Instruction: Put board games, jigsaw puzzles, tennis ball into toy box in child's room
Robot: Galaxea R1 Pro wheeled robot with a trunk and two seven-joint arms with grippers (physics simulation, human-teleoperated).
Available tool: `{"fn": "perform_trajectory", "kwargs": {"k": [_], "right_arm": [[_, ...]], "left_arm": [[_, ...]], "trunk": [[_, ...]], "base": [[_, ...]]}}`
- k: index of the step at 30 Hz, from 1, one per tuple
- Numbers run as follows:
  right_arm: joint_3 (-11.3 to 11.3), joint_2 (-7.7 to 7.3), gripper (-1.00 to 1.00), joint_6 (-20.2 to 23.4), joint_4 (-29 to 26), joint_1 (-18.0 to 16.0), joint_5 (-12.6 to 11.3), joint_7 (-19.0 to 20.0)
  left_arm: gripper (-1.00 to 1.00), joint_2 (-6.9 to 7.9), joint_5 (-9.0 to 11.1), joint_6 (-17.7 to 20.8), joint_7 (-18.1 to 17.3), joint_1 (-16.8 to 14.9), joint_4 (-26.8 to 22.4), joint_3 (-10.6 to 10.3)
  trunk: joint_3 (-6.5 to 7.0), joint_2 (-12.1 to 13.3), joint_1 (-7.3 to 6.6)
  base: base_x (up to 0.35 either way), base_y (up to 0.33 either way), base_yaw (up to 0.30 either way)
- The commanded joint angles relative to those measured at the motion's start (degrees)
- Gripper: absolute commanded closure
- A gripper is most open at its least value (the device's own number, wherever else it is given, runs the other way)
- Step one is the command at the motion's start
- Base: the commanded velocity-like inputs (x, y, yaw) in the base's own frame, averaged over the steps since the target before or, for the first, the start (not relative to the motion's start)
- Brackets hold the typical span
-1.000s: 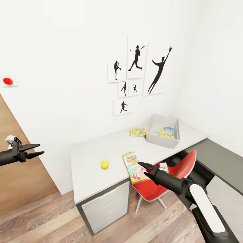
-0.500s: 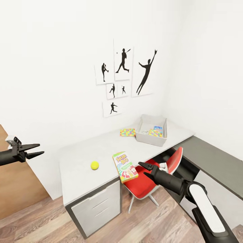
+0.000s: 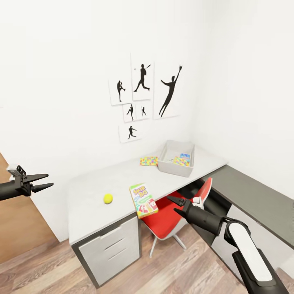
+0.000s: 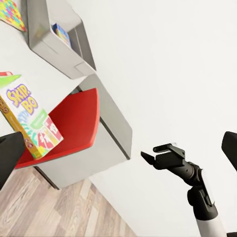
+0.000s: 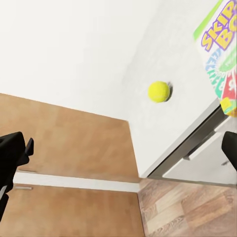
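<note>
While I am facing the table from a little way off, my left gripper is hanging empty at nine o'clock with its jaws apart, and my right gripper is hanging at four o'clock, also spread wide and holding nothing. The tennis ball is lying near the front edge, and the SKIP BO board game is lying just at its three o'clock, overhanging the edge above the red chair. At one o'clock the toy box is sitting in the far corner with colourful things inside, and one jigsaw puzzle is lying flat just beside it.
</note>
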Motion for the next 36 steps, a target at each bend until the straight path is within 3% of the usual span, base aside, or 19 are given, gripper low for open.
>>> {"fn": "perform_trajectory", "kwargs": {"k": [1,17,36], "right_arm": [[0.04,-0.04,-1.0,0.08,-0.03,-0.05,-0.4,-0.36],[0.0,-0.04,-1.0,0.09,0.05,-0.05,-0.4,-0.36],[0.09,-0.04,-1.0,0.07,0.05,-0.05,-0.4,-0.36]], "left_arm": [[-1.0,0.03,0.0,0.61,-0.26,-0.06,-0.01,-0.09],[-1.0,-0.14,-0.05,0.61,-0.26,-0.06,-0.01,-0.09],[-1.0,-0.15,-0.04,0.61,-0.26,-0.06,-0.01,-0.09]], "trunk": [[-0.03,-0.12,0.04],[1.18,-0.12,0.04],[1.71,-0.12,0.04]], "base": [[-0.003,-0.228,0.0],[-0.023,-0.259,0.058],[-0.027,-0.075,0.004]]}}
